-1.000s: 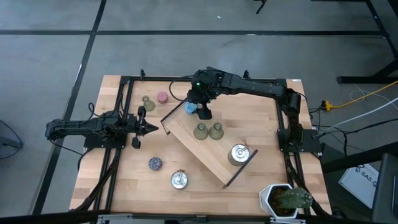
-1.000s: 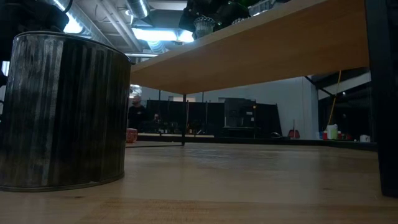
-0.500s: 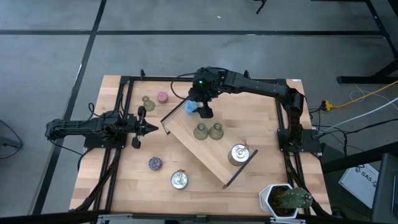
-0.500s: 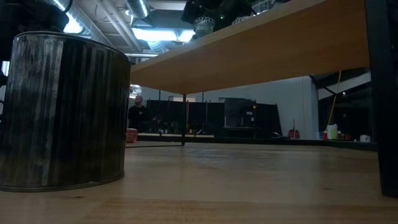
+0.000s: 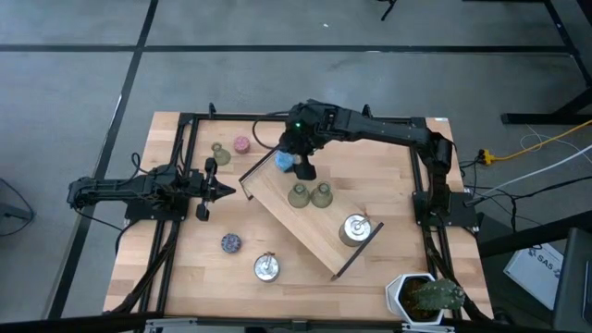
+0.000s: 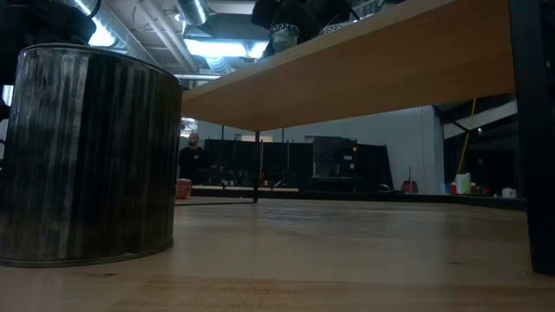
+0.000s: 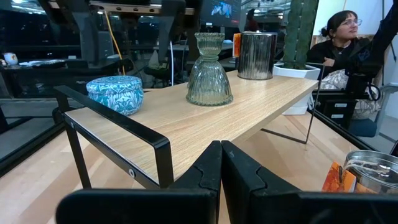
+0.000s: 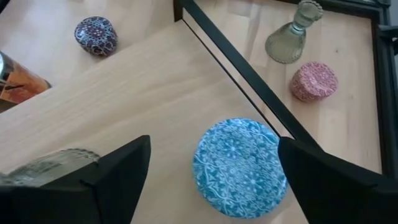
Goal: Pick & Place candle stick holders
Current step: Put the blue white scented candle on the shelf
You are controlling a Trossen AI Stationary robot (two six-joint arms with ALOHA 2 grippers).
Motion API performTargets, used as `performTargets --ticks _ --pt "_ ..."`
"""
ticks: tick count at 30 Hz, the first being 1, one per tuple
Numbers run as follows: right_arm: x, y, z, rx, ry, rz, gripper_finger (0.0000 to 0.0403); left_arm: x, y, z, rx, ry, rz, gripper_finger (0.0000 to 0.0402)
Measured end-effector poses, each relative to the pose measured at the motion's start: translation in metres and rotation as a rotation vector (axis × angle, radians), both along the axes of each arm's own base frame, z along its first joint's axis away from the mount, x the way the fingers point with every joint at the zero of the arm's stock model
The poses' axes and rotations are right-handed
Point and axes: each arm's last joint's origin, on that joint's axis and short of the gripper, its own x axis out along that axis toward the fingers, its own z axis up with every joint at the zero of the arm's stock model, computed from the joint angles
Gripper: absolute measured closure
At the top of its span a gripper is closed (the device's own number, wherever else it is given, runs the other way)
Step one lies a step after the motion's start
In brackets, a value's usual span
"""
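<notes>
1. Right pincer [image 5: 298, 166] open, hanging over the far-left end of the tray [image 5: 305, 222]; fingers [image 8: 118, 171] spread to either side of the blue holder [image 8: 239, 167], which sits on the tray near its black end rail, not gripped.
2. Two green holders [image 5: 299, 195] side by side mid-tray; silver holder [image 5: 353, 228] farther along toward the near-right end.
3. Off the tray, on the counter [image 5: 185, 268]: third green holder [image 5: 220, 153] and pink holder [image 5: 242, 144] together at far left; purple holder [image 5: 230, 242] and second silver holder [image 5: 266, 267] near the front.
4. Left pincer [image 5: 222, 191] closed, empty, parked at the counter's left, pointing toward the tray.
5. Plant [image 5: 427, 296] at the near-right corner.
</notes>
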Motion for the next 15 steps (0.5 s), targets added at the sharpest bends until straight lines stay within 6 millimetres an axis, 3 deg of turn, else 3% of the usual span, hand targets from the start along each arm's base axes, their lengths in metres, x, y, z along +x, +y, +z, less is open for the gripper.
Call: performTargets --ticks 15 --pt "0.0000 0.0000 0.0000 -0.002 0.000 0.003 0.0211 0.0000 0.0000 0.0000 0.000 0.000 0.000 0.0398"
